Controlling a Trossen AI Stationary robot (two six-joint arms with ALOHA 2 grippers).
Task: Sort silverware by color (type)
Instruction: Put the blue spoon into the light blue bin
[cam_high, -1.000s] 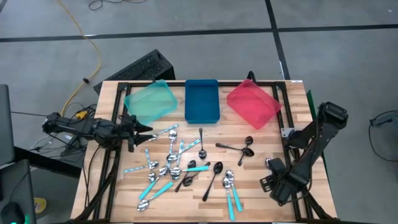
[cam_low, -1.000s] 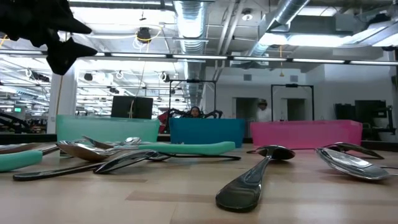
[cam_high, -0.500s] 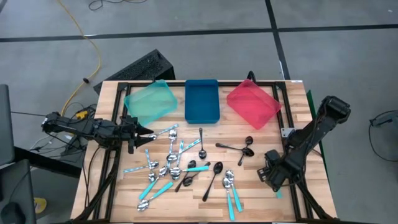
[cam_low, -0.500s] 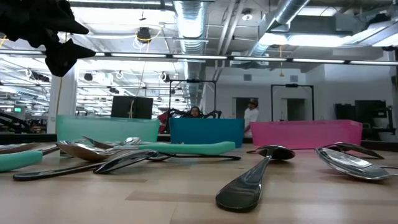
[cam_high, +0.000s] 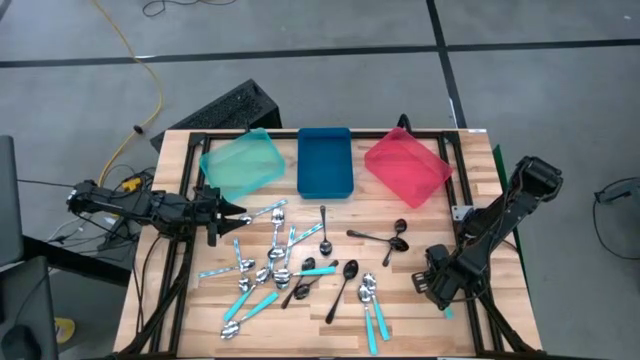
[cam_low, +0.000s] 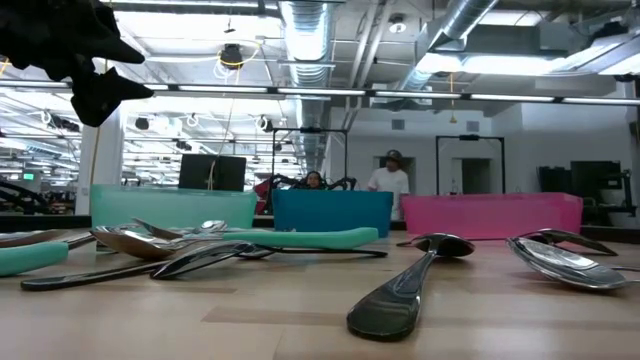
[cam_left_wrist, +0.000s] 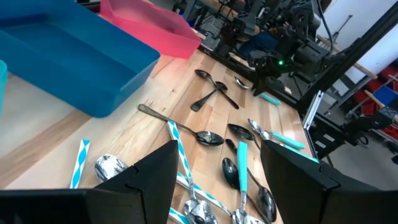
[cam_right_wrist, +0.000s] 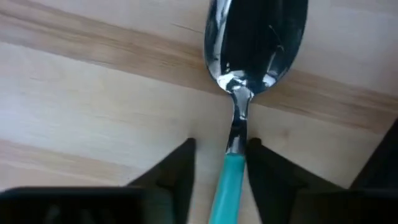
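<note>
Teal-handled spoon (cam_right_wrist: 239, 93) sits between the right gripper's (cam_right_wrist: 219, 163) closing-in fingers (hidden from overhead, table's four o'clock); left gripper (cam_high: 238, 211) gapes at nine.
</note>
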